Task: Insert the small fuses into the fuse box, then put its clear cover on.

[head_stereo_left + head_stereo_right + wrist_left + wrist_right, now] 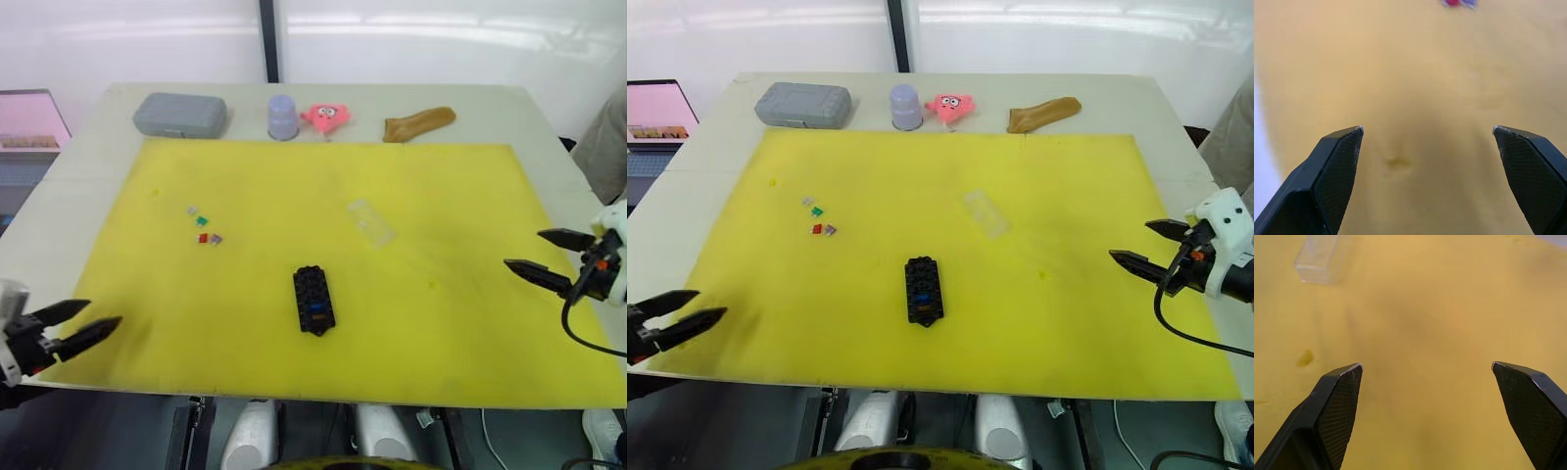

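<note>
Reaching for the small fuses [204, 227], we favour our left claw [90, 322], released like the right claw [537, 254]: they lie ahead of it, left of the fuse box [313, 300] lying lengthwise mid-mat.

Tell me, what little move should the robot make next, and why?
Probably reach the left tool toward the small fuses. Both tools are open and empty at the edges of the yellow mat, and the loose fuses lie on the left side, nearer that arm. The fuse box already seems to hold a couple, and the clear cover lies apart, for last.
</note>
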`<control>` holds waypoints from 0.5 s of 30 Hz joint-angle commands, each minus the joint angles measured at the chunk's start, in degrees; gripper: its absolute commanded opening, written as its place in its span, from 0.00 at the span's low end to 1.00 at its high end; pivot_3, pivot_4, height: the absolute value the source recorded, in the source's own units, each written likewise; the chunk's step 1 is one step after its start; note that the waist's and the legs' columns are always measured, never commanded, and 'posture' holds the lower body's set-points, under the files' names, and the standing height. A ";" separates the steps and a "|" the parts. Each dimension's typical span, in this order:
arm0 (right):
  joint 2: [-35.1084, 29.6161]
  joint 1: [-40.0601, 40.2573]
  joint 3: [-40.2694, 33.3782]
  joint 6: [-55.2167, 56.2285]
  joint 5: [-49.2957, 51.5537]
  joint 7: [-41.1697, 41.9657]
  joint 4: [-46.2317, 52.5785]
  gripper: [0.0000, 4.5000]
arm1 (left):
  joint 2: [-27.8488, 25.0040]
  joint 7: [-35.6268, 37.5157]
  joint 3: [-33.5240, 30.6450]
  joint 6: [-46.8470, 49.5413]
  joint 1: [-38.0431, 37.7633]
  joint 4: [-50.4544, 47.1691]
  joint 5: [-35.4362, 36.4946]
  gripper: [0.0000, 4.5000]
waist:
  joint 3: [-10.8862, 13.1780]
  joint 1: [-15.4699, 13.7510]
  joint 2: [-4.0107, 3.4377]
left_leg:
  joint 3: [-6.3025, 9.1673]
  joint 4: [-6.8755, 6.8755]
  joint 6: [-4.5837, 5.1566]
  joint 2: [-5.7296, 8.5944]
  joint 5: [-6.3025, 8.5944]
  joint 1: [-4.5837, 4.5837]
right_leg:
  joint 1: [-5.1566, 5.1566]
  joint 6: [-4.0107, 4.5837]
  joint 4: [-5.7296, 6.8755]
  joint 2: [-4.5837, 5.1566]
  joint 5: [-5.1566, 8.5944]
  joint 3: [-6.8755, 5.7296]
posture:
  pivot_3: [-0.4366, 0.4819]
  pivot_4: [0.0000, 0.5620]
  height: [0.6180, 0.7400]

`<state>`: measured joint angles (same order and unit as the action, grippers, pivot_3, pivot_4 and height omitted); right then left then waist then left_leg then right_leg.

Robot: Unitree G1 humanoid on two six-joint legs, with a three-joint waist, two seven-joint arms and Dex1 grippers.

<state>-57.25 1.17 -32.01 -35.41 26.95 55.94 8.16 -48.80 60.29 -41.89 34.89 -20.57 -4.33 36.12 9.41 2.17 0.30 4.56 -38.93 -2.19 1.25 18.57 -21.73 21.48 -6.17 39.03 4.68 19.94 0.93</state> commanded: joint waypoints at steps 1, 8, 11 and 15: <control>0.15 -3.41 0.21 0.07 0.66 -2.48 1.40 0.99 | 1.13 -2.14 -1.08 1.85 0.63 -2.34 2.09 1.00 | 0.00 0.10 0.01 | 0.00 0.08 0.00 -0.01 0.00 0.15 | -0.11 0.00 -0.03 0.01 0.00 0.02 | 0.48 0.27 1.00; 1.80 -9.30 6.79 -2.95 3.89 -4.65 7.94 0.99 | -0.51 -5.50 0.68 10.91 7.21 -3.71 7.68 1.00 | 0.00 -0.07 0.00 | 0.00 0.12 -0.02 -0.04 0.00 0.23 | -0.16 0.01 -0.06 0.04 0.01 0.05 | 0.48 0.27 1.00; 3.80 -13.59 10.70 -5.50 6.41 -6.25 11.75 0.99 | -0.46 -10.47 0.82 20.51 16.46 0.38 13.35 1.00 | 0.00 -0.19 0.00 | 0.02 0.10 -0.03 -0.05 0.00 0.23 | -0.16 0.01 -0.05 0.02 0.01 0.04 | 0.48 0.27 1.00; 6.59 -20.60 18.85 -6.79 7.83 -6.83 16.60 0.99 | 0.70 -16.40 4.12 28.52 28.11 8.96 14.87 1.00 | 0.01 0.17 0.00 | 0.02 0.11 -0.03 -0.01 0.00 0.19 | -0.07 0.01 -0.03 0.00 0.00 0.04 | 0.48 0.27 1.00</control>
<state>-50.81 -17.39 -14.51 -42.36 33.99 49.38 22.41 -48.04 45.99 -38.13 60.56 6.01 1.93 49.82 9.42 2.34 0.30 4.58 -38.80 -2.23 1.24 18.56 -21.52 21.41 -6.17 39.01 4.68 19.95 0.97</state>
